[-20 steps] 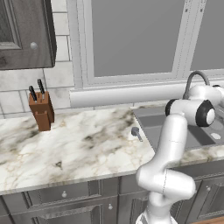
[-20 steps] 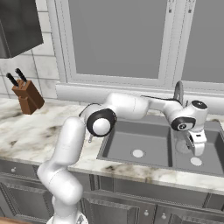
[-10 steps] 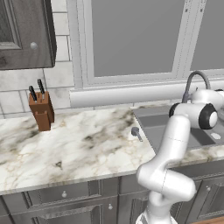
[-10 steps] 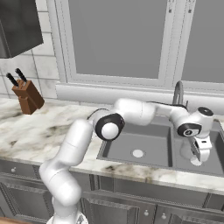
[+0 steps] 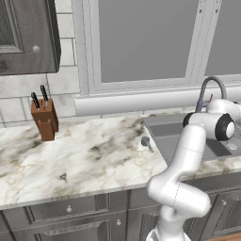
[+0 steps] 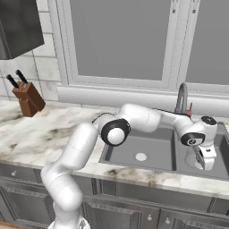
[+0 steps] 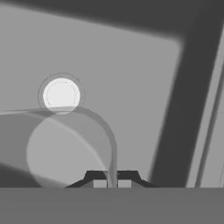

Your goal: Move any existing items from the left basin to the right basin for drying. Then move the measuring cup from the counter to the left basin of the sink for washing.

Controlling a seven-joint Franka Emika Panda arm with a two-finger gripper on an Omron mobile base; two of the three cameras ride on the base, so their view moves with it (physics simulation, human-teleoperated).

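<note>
Gripper hangs over the right basin, fingers nearly closed, pinching the rim of the see-through cup. Cup sits just beside the pale drain. Measuring cup lies on the counter, near the sink's left edge.

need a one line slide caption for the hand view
Gripper pinching the rim of the see-through cup above the right basin floor, beside its pale round drain.

Bkgd: wide grey window w/ pale sill, white tile wall, dark upper cabinet, grey lower cabinets.
</note>
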